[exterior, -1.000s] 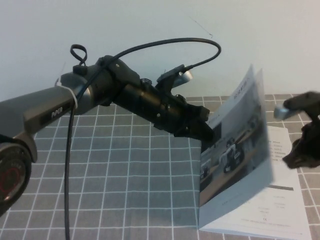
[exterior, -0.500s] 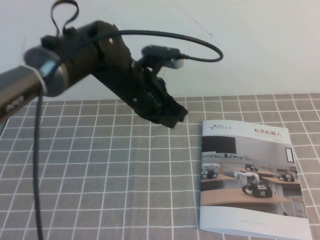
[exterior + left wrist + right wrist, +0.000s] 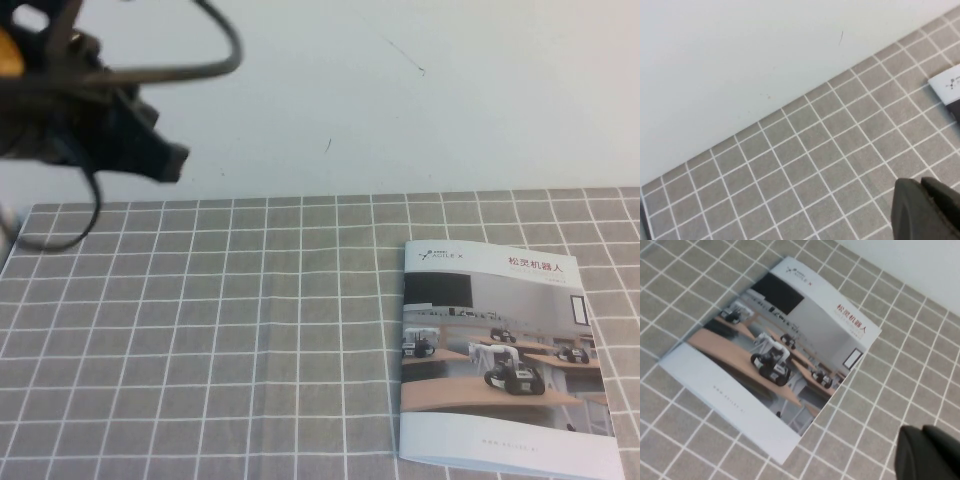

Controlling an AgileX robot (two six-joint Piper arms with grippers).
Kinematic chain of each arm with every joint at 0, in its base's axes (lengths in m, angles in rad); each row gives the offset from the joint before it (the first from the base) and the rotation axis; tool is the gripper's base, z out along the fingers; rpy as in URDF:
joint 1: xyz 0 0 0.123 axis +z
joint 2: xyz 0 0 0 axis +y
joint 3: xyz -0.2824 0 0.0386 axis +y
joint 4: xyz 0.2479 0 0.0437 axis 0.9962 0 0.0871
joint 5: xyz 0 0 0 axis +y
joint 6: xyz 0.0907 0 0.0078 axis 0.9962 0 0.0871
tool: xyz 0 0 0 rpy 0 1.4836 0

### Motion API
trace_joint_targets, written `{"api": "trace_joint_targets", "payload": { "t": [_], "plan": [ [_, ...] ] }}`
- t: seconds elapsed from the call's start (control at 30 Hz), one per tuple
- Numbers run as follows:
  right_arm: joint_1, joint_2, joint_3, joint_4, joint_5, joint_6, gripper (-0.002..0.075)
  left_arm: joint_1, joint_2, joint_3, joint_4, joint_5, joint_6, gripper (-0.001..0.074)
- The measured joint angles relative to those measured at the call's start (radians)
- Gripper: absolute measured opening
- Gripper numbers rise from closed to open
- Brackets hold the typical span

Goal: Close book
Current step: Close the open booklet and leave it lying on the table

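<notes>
While the book (image 3: 505, 360) lies closed, you have the left gripper (image 3: 170, 160) raised far left and the right gripper (image 3: 922, 432) beside the book, fingers together on both.

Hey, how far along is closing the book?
Done: the book lies shut, cover up, on the checked cloth. In hand: nothing; the left pincer hangs high at far left, the right pincer above the cloth beside the book. Left: nothing visible.
</notes>
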Motion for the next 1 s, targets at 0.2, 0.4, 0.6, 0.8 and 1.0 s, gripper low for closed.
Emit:
{"api": "trace_joint_targets", "payload": {
  "t": [0.2, 0.4, 0.6, 0.8, 1.0],
  "plan": [
    [0.000, -0.230, 0.255, 0.006, -0.054, 0.032, -0.0003, 0.002, -0.325, 0.389, -0.002, -0.219, -0.023, -0.0004],
    [0.000, -0.420, 0.457, 0.053, -0.119, 0.040, -0.0003, 0.002, -0.608, 0.759, 0.002, -0.542, -0.040, -0.0004],
    [0.000, -0.535, 0.534, 0.079, -0.160, 0.040, -0.0003, 0.002, -0.769, 0.952, 0.023, -0.723, -0.040, -0.0004],
    [0.000, -0.549, 0.543, 0.114, -0.141, 0.042, -0.0003, 0.002, -0.803, 0.979, 0.029, -0.742, -0.040, -0.0004],
    [0.000, -0.549, 0.544, 0.118, -0.137, 0.042, -0.0003, 0.002, -0.803, 0.979, 0.030, -0.740, -0.040, -0.0004]
  ]
}}
